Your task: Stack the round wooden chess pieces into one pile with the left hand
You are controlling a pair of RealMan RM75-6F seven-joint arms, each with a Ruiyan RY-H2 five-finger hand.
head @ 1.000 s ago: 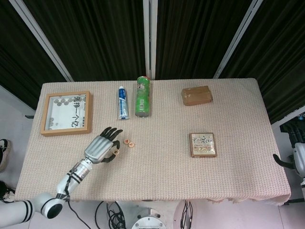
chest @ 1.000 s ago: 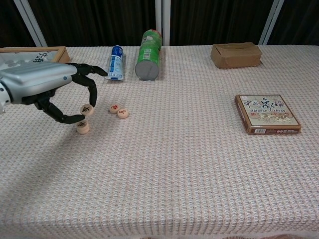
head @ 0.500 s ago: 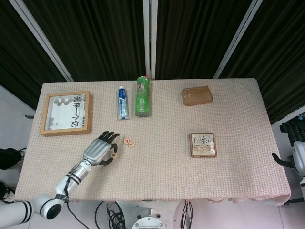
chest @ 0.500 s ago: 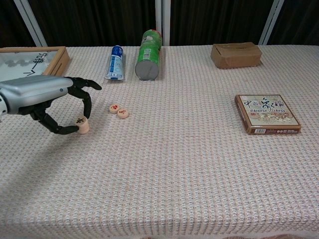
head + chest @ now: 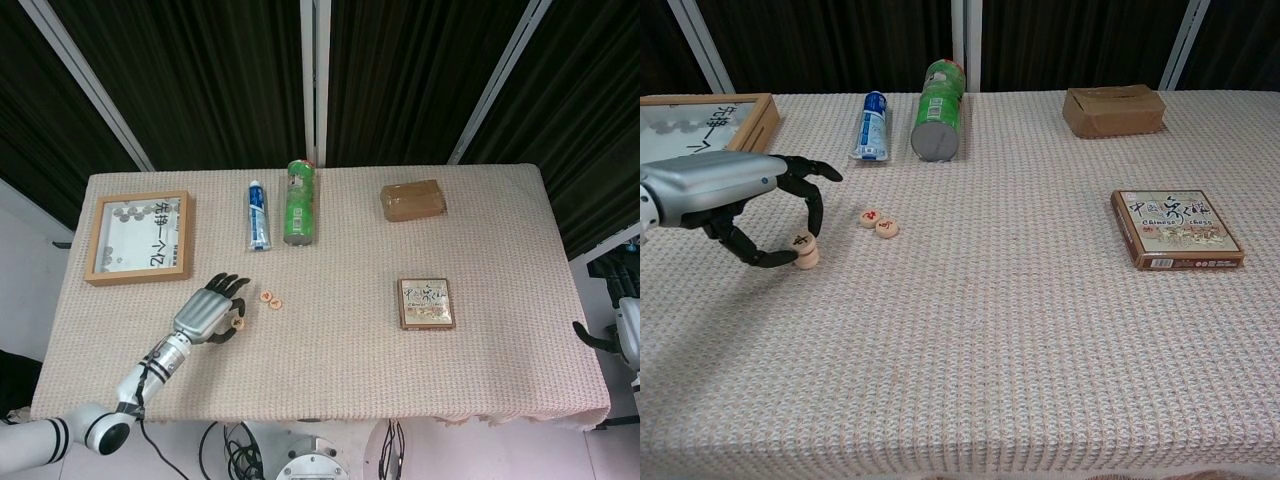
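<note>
Now the left hand [image 5: 720, 195] is low over the near left part of the worktop [image 5: 990, 330], and its fingers [image 5: 812, 205] pinch the top piece of a small pile of chess pieces [image 5: 805, 250] that stands on the cloth. Just to the right of the pile, two more round pieces [image 5: 879, 223] lie flat, touching each other. Further right lies a flat game box [image 5: 1175, 228]. At the far side are a picture frame [image 5: 139, 238], a toothpaste tube [image 5: 872, 125], a green can [image 5: 937, 124] on its side and a brown box [image 5: 1114, 109]. The right hand [image 5: 628, 335] shows only at the edge, and I cannot tell how its fingers are.
</note>
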